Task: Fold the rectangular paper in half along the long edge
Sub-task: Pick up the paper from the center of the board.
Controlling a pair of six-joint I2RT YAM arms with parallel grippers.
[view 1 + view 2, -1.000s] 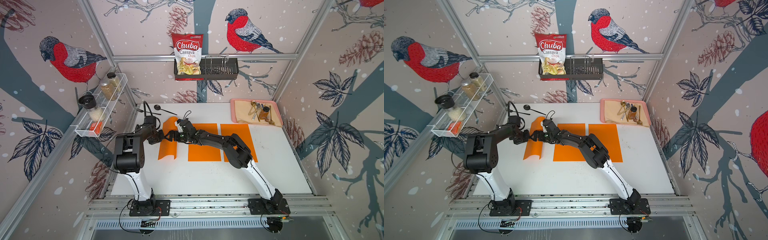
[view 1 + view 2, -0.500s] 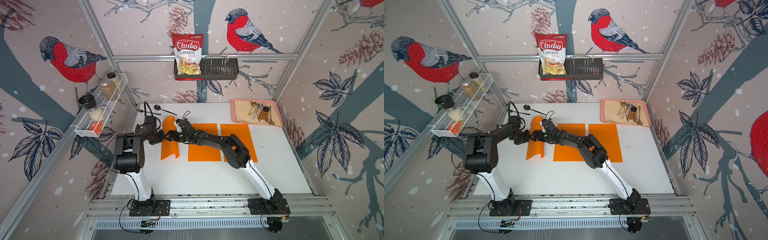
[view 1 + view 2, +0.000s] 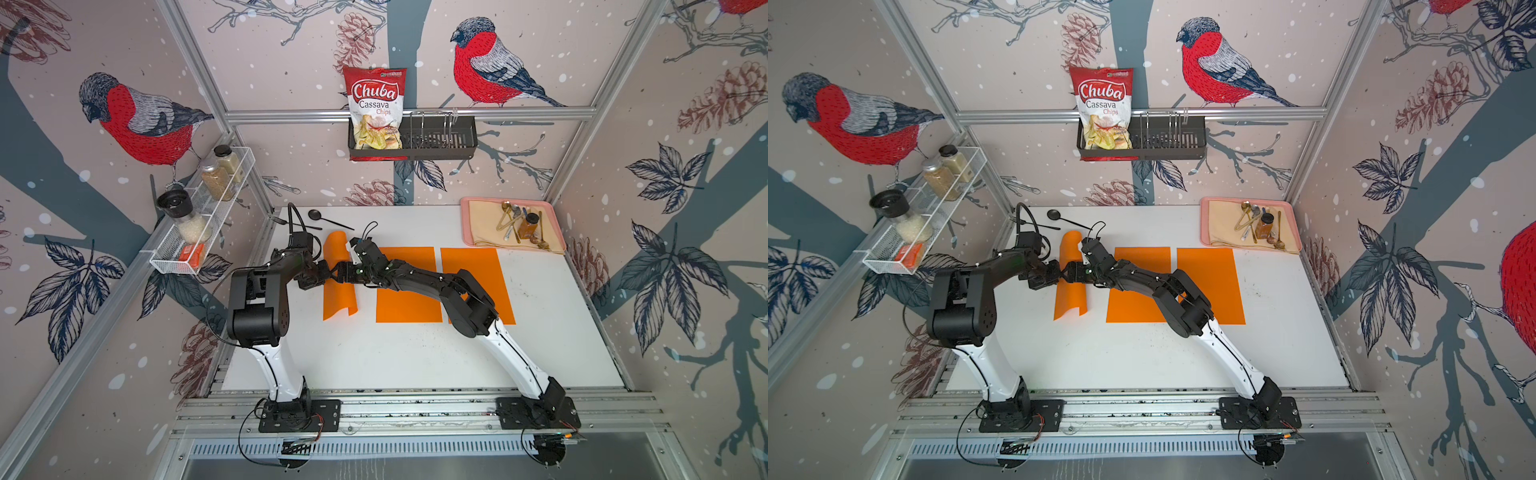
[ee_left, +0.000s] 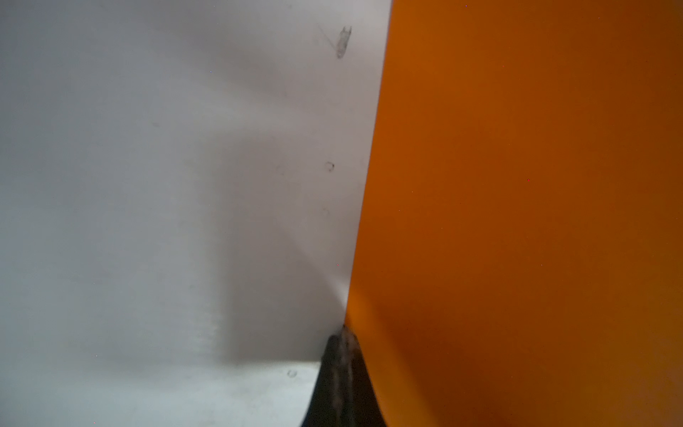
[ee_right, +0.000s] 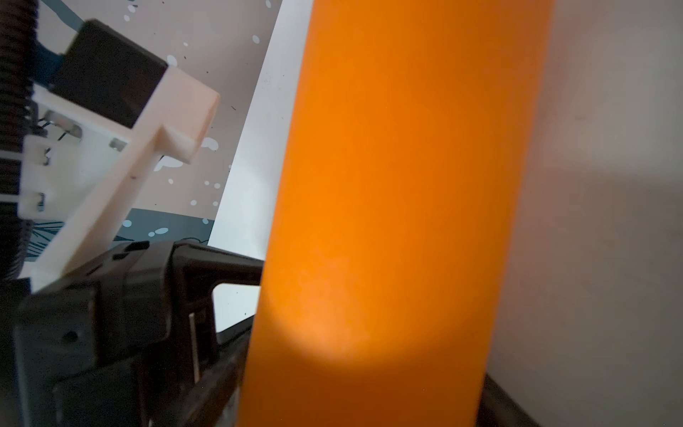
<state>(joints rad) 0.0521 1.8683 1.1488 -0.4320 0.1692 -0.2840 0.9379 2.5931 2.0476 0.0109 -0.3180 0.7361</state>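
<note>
Mid-fold: the orange paper point(image 3: 340, 299) lies on the left side of the white surface point(image 3: 374, 361), curled over into a loose loop with no crease pressed yet. The left tool point(image 3: 322, 277) is closed and pinches the paper's long edge. The right tool point(image 3: 337, 275) is right at the loop, and its jaws are open. The next move likely calls for lining up the long edges, then flattening the rounded bend.

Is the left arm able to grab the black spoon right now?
Probably not: its jaws are shut on the curled orange paper. The black spoon lies bare close behind, so after letting go it likely could.
</note>
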